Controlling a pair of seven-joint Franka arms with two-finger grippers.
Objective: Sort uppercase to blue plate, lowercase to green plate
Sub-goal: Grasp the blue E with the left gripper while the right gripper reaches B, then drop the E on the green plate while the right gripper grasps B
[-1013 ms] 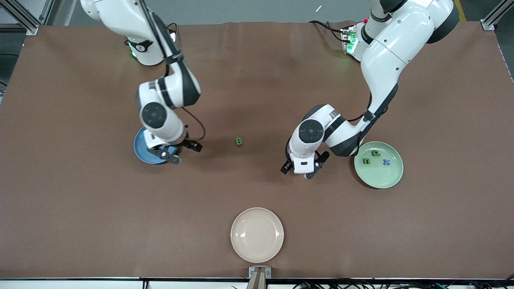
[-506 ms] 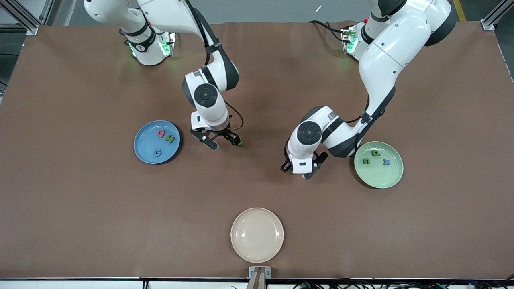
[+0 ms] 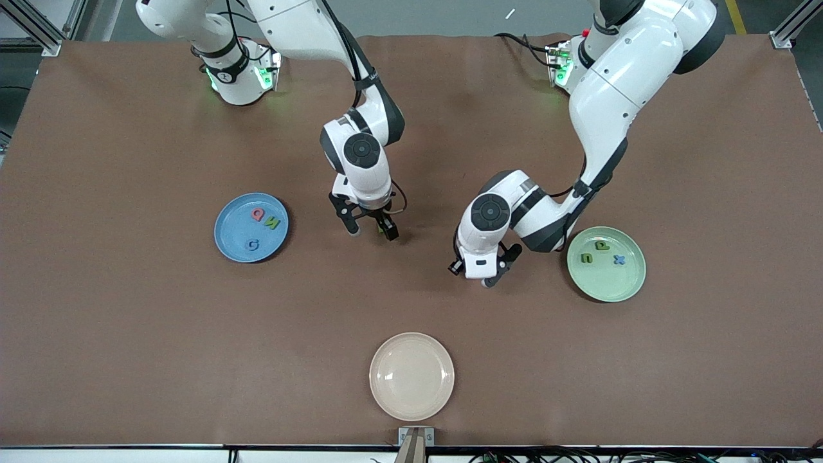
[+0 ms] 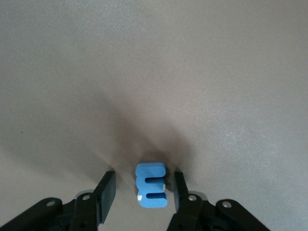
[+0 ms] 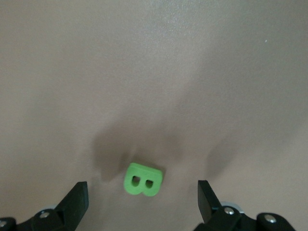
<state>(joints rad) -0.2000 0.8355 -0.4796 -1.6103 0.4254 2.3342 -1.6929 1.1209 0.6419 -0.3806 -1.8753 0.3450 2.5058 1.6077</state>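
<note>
1. Left gripper (image 4: pixel 142 192): low over the bare table (image 3: pixel 128 334), near the green plate (image 3: pixel 606 283). Its fingers (image 4: pixel 107 190) stand either side of a blue letter m (image 4: pixel 151 186) with a small gap on each side; not clamped on it.
2. Blue letter m: lying flat on the table between those fingers.
3. Right gripper (image 3: pixel 370 229): low over the middle of the table, jaws spread wide, holding nothing.
4. Green letter B (image 5: pixel 142 180): flat on the table between the right gripper's fingers (image 5: pixel 74 204), touching neither.
5. Blue plate (image 3: pixel 226 243): toward the right arm's end; holds a pink Q (image 3: pixel 258 214), a green M (image 3: pixel 272 223) and a blue G (image 3: pixel 253 244).
6. Green plate: toward the left arm's end; holds a green p (image 3: pixel 602 245), a green n (image 3: pixel 586 258) and a blue x (image 3: pixel 619 260).
7. Beige plate (image 3: pixel 411 376): nearest the front camera.
</note>
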